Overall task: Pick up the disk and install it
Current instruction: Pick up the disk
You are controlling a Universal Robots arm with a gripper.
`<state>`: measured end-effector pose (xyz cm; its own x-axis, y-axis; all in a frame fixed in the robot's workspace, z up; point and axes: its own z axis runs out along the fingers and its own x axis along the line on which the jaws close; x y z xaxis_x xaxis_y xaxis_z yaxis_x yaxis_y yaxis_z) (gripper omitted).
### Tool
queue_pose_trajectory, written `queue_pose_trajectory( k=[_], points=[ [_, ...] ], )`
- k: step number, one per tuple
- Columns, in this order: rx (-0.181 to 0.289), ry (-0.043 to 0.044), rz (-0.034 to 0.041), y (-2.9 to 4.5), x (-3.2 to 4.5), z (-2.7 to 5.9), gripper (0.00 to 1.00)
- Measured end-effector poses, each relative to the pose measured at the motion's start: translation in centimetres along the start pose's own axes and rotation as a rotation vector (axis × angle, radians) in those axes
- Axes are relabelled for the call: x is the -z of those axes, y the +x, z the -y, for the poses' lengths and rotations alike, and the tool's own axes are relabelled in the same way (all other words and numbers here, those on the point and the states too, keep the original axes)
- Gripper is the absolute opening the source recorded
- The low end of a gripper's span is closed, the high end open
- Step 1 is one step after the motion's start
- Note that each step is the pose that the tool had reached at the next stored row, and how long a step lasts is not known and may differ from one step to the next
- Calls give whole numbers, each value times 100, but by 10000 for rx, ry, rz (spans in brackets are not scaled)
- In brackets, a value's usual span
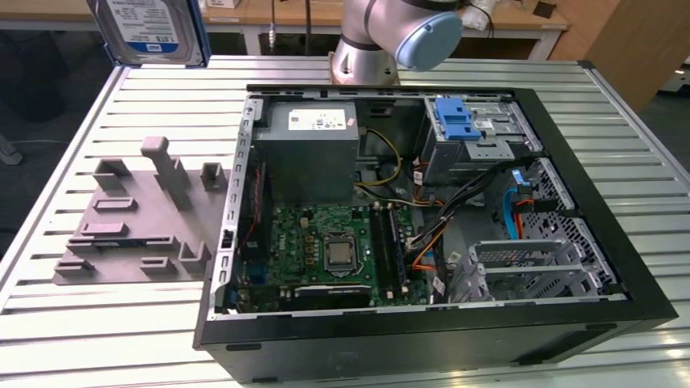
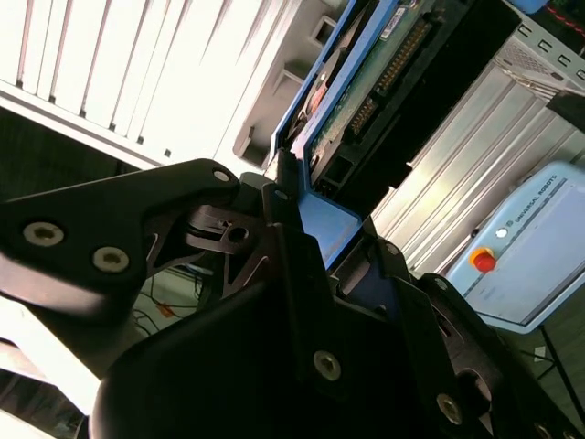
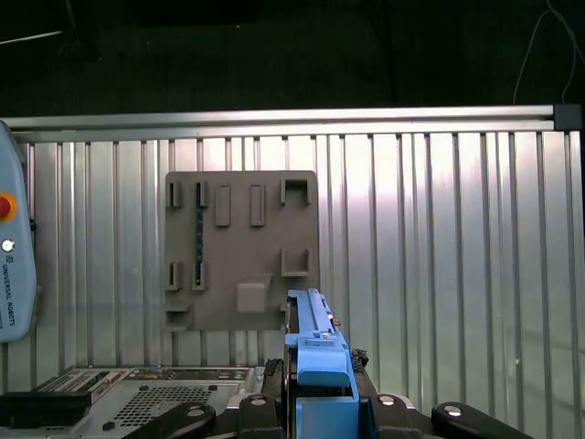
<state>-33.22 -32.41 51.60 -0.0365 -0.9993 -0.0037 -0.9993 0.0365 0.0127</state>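
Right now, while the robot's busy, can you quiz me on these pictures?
1. True or false: the flat silver hard drive with the blue plastic frame lies inside the open black computer case.
2. What grips the drive? A) the end effector B) a hand C) nothing
3. Fill in: the grey plastic fixture plate rests on the ____.
Key: 1 false, it hangs in the air; 2 A; 3 slatted metal table.

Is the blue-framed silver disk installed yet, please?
Out: the blue-framed silver disk, clamped in the gripper, hangs outside the open black computer case.
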Motion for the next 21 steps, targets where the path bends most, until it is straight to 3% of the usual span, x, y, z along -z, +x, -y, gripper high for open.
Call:
queue_pose_trajectory(
  k=[8,15,21],
  points=[
    [0,0,0,0,1,111,36],
    [1,1,0,72,2,179,36],
    [0,-1,-2,88,5,359,36]
  ],
)
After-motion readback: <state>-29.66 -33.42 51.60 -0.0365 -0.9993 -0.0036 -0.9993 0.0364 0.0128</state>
